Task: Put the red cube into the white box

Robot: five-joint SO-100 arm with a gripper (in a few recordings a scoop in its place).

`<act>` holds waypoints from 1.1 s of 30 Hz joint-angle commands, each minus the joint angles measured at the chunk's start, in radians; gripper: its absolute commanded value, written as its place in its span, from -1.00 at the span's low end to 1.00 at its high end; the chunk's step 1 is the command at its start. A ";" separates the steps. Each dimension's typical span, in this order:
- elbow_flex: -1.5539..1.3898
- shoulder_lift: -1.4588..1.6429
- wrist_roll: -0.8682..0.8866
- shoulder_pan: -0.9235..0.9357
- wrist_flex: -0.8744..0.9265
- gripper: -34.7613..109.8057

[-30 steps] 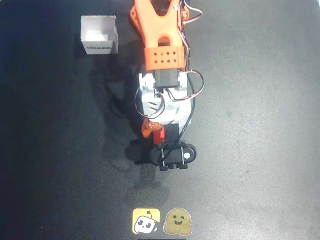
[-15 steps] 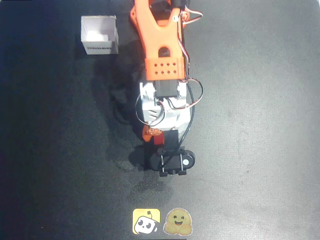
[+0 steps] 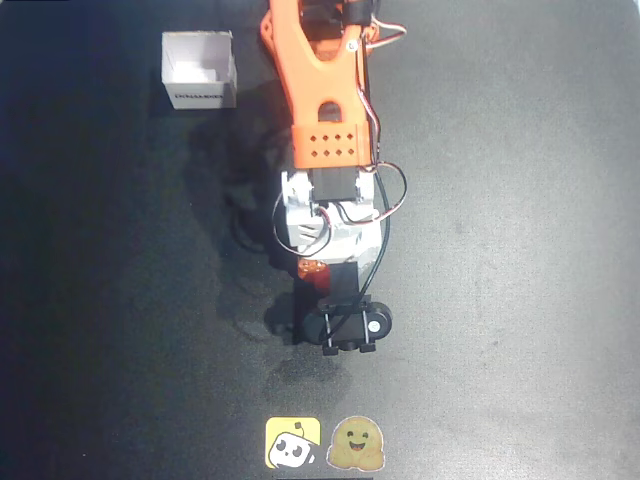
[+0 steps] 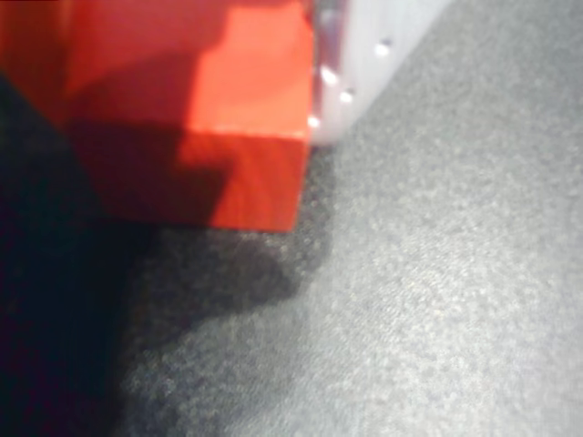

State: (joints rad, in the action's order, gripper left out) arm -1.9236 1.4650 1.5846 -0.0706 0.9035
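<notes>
In the wrist view the red cube [image 4: 191, 109] sits on the grey mat, very close and filling the upper left. A pale finger [image 4: 364, 55] of my gripper lies against its right side; the left side is in deep shadow, so I cannot tell whether the other finger touches it. From overhead, the gripper [image 3: 318, 275] is low over the mat in the middle, under the white wrist, with an orange jaw tip [image 3: 310, 268] peeking out. The white box [image 3: 198, 70] stands open-topped at the far upper left, well away from the gripper.
The orange and white arm [image 3: 320, 110] reaches down from the top centre. A black camera mount [image 3: 350, 325] sits just below the gripper. Two stickers [image 3: 293, 443] [image 3: 358, 444] lie at the bottom edge. Dark mat spreads to the left and right.
The arm has reached a little further down the picture and lowered over the cube. The cube, seen beside the orange jaw earlier, is now in shadow but still shows, and less of the jaw shows.
</notes>
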 commanded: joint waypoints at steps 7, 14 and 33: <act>0.152 0.052 0.048 0.021 0.221 -0.52; 0.360 0.101 0.160 0.021 0.532 -0.52; 0.345 0.416 0.327 0.350 0.899 -0.52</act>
State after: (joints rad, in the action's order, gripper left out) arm -1.5693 1.7963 1.9021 0.2194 1.7104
